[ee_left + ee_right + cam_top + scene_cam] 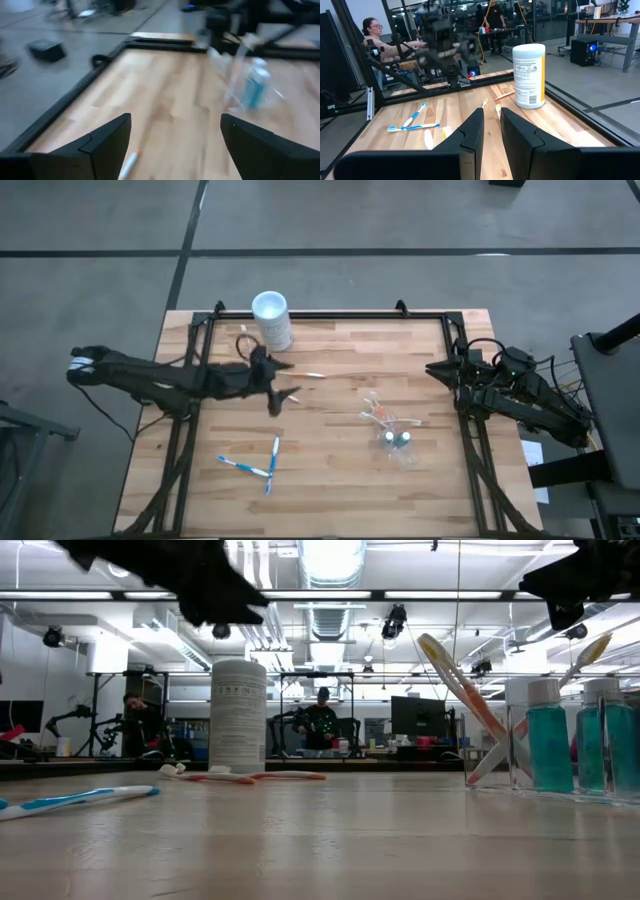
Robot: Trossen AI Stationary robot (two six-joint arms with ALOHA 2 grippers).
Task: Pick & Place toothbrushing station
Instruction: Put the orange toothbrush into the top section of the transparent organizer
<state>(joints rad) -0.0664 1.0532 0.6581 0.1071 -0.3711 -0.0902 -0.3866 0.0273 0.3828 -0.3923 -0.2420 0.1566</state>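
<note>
Clear cup (398, 442) with orange-white toothbrushes (378, 414)

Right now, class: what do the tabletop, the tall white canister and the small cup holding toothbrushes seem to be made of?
Tabletop: wood, likely butcher block; jointed pale strips, satin sheen. White canister: probably opaque plastic with a printed label. Small cup: seemingly clear plastic; the tabletop and its contents show through.

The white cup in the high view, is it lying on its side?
No, the white cup stands upright near the table's far edge, its round top facing the camera.
</note>
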